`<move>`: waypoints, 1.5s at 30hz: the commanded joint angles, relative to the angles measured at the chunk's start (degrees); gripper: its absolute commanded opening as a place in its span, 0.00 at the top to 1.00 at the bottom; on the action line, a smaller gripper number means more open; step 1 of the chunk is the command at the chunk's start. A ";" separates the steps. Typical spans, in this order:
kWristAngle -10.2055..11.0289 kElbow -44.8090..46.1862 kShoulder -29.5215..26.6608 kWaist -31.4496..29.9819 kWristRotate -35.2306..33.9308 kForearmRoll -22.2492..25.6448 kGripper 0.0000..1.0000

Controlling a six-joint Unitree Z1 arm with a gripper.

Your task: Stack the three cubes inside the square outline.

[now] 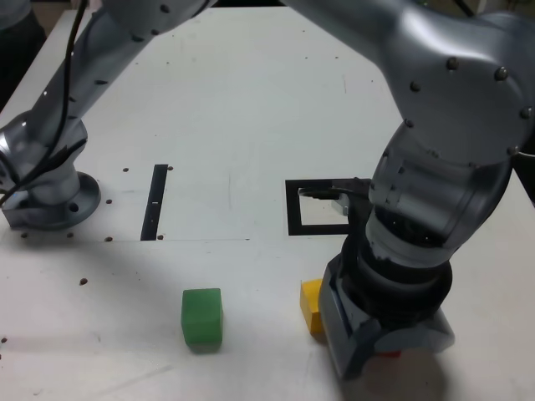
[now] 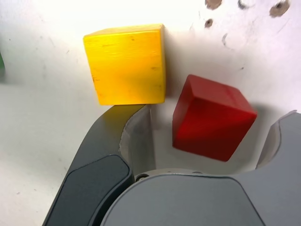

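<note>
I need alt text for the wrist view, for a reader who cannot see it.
The open gripper reaches around a red cube on a white table, its dark grey jaws on either side. A yellow cube sits just beyond one jaw, close to the red one.

White table, narrow black strip, small dark specks, possibly holes.

Exterior view: red cube almost wholly hidden under the gripper; only a sliver shows. Yellow cube half covered by it. Arm hides the square outline's right side. Wrist view: green cube cut off at the edge.
</note>
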 commanded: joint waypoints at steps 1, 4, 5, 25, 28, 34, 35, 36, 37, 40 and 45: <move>-0.12 0.37 0.06 0.19 0.38 0.00 0.18; -0.18 0.83 0.07 0.32 0.93 -0.39 0.22; -0.23 0.96 0.08 0.35 1.08 -0.65 0.23; 2.31 2.03 -0.62 0.42 1.29 -5.05 0.63; 3.11 2.15 -1.36 0.26 1.28 -4.88 0.70; 4.06 2.71 -2.76 -0.21 1.21 -4.81 0.80; 4.06 2.79 -2.95 -0.32 1.21 -4.83 0.80; 4.07 2.84 -3.16 -0.47 1.21 -4.89 0.80; 4.15 2.86 -3.39 -0.66 1.21 -5.04 0.80; 5.07 2.64 -4.36 -1.35 1.26 -6.07 0.81; 6.74 1.99 -7.14 -2.16 3.24 -7.44 0.81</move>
